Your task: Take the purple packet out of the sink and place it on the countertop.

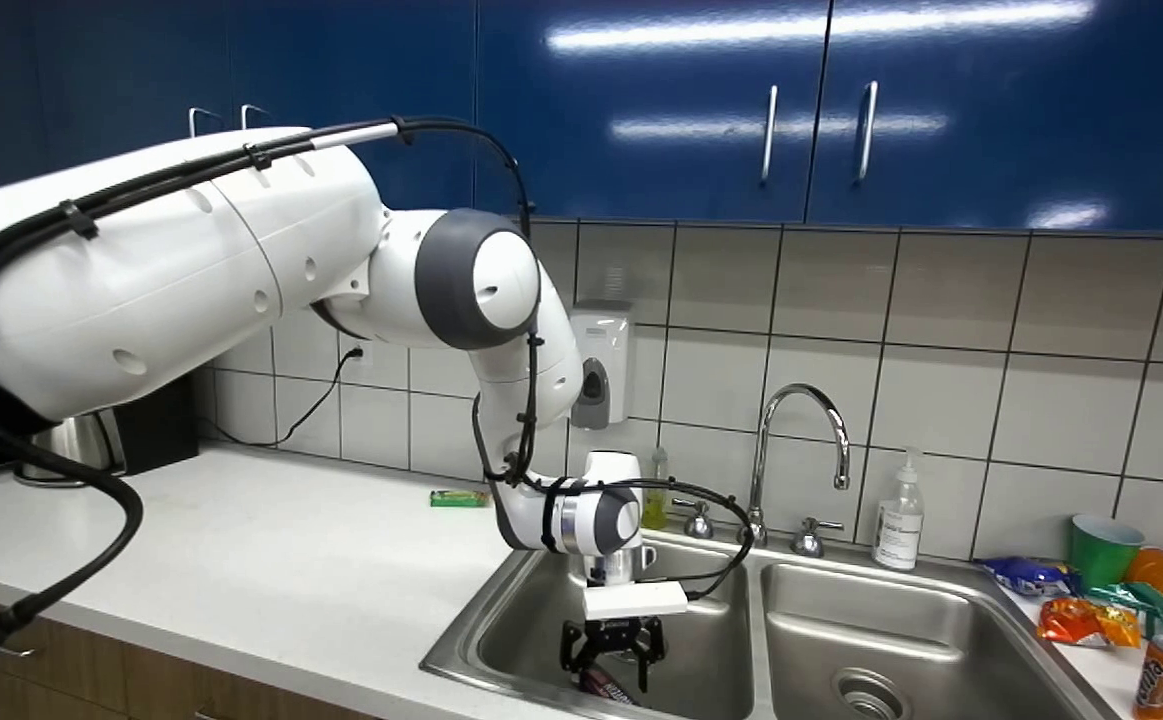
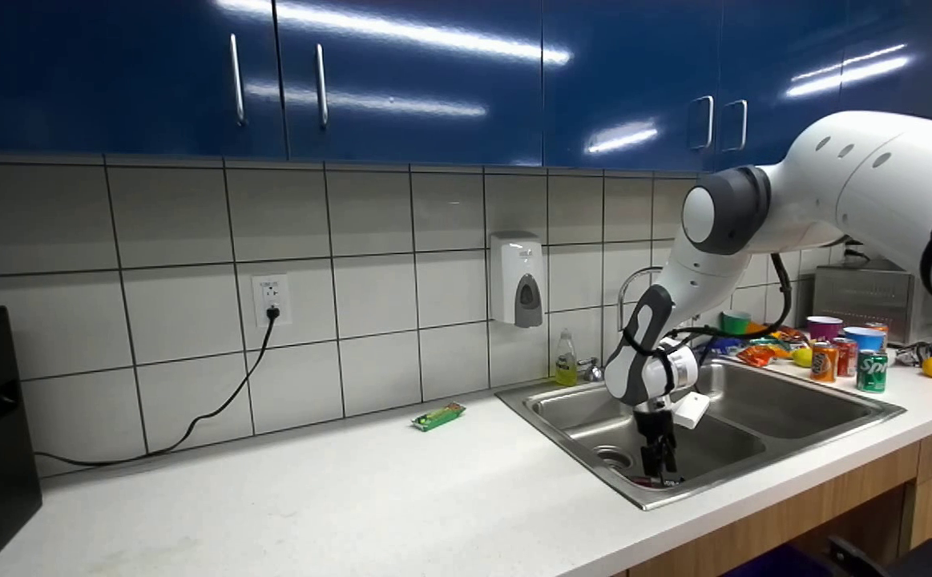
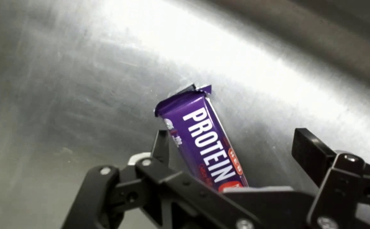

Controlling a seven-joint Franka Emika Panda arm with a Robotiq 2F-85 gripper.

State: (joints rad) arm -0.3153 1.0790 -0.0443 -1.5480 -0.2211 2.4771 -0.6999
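Your jaws stand wide apart and have hold of nothing. In the wrist view the purple packet (image 3: pixel 200 140) shows in the gap between them, much nearer the jaw at the left of that view; you cannot tell whether that jaw touches it. The packet's lower end is hidden behind the jaws' black body.

What you see of it is a slim, deep-purple bar wrapper with a slight sheen, lying aslant on the metal. "PROTEIN" runs along it in bold white capitals. By one long edge you find an orange-red oval with white letters, and lower down a patch of similar red, cut off from view. By the opposite edge sit a small pale emblem and "10g". The visible end is crimped and creased, with a purple flap at one corner. The small red lettering is too blurred to read.

Both exterior views place it in the sink (image 1: pixel 761 620), near the front of the basin closer to the green snack pack (image 2: pixel 438 417), which lies on the white surface (image 2: pixel 353 497). Behind your arm (image 1: pixel 271 240) rises the curved faucet (image 1: pixel 760 460); a pump bottle (image 1: pixel 898 525) stands at the rear edge. Beyond the sink you have an orange can (image 2: pixel 824 362) and a green can (image 2: pixel 871 372).
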